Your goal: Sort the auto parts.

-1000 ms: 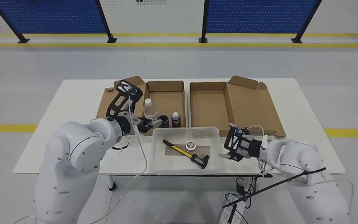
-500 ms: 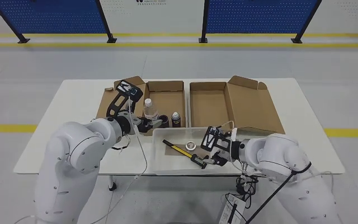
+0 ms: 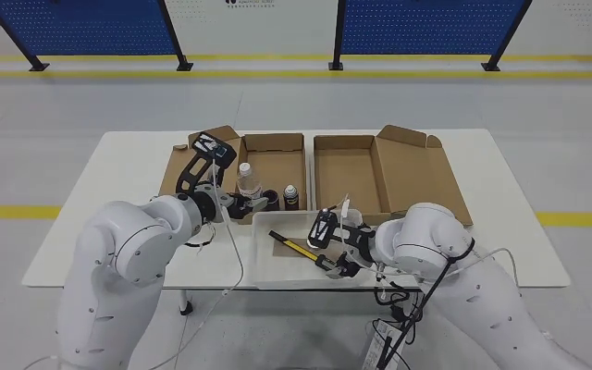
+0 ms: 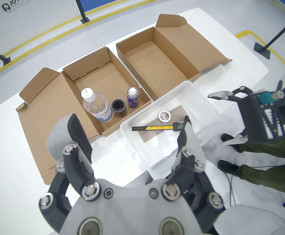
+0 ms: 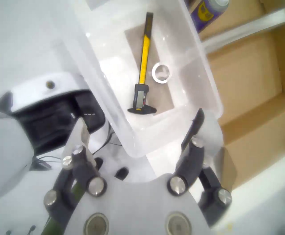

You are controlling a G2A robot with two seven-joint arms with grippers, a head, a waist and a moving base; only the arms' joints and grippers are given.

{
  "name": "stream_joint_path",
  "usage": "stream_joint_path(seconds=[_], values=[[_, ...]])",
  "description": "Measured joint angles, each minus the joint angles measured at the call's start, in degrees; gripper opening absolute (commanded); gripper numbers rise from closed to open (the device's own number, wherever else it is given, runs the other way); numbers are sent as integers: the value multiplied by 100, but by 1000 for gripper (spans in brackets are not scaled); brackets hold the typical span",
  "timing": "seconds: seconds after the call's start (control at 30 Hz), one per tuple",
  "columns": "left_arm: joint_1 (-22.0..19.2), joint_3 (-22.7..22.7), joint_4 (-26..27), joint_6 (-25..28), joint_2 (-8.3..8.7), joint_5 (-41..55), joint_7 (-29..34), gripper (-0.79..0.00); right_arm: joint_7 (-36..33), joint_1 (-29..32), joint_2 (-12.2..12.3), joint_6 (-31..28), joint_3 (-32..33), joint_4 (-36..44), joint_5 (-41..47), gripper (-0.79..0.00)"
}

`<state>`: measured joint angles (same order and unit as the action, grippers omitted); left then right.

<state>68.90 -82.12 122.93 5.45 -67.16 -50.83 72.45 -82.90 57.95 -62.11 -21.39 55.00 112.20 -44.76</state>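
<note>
Right wrist view cuts off the spray can (image 5: pixel 205 13)

Glossy translucent plastic for the bin (image 4: pixel 138 151); matt brown cardboard for the boxes (image 4: pixel 169 55); clear plastic bottle (image 4: pixel 98 106), shiny spray can (image 4: pixel 133 100), smooth white ring (image 5: pixel 154 73).

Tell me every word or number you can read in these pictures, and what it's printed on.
Nothing reads clearly enough to quote.
Wall sign: cut off at the picture's edge.
Spray can label: blurred.
Water bottle label: too small.
Caliper scale and display: too small.
</note>
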Motion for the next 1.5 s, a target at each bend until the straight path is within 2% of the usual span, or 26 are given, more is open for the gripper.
stream_joint_path(seconds=[0.37, 0.57, 0.63, 0.77, 1.0, 1.2, 1.5], values=[[11, -14, -8, -36, 0, -34, -42, 0, -1, 1, 0, 2, 1, 1, -2, 0], [114, 25, 67, -526, 2, -693, -728, 0, 286, 5, -7, -33, -81, -123, -46, 0], [107, -10, 70, -758, 1, -893, -864, 0, 143, -115, -34, 120, -218, -249, -75, 0], [74, -119, 86, -1080, 11, -1279, -978, 0, -501, -560, -169, 831, -697, -553, 19, 0], [169, -165, 161, -1138, 37, -1977, -1083, 0, -510, -1513, -430, 1567, -1816, -1332, 139, 0], [181, -235, 170, -1270, 31, -2016, -1093, 0, -510, -2064, -594, 1948, -2566, -1912, 301, 0], [172, -233, 170, -1254, 31, -2033, -1066, 0, -503, -2234, -688, 2219, -2754, -2073, 334, 0]])
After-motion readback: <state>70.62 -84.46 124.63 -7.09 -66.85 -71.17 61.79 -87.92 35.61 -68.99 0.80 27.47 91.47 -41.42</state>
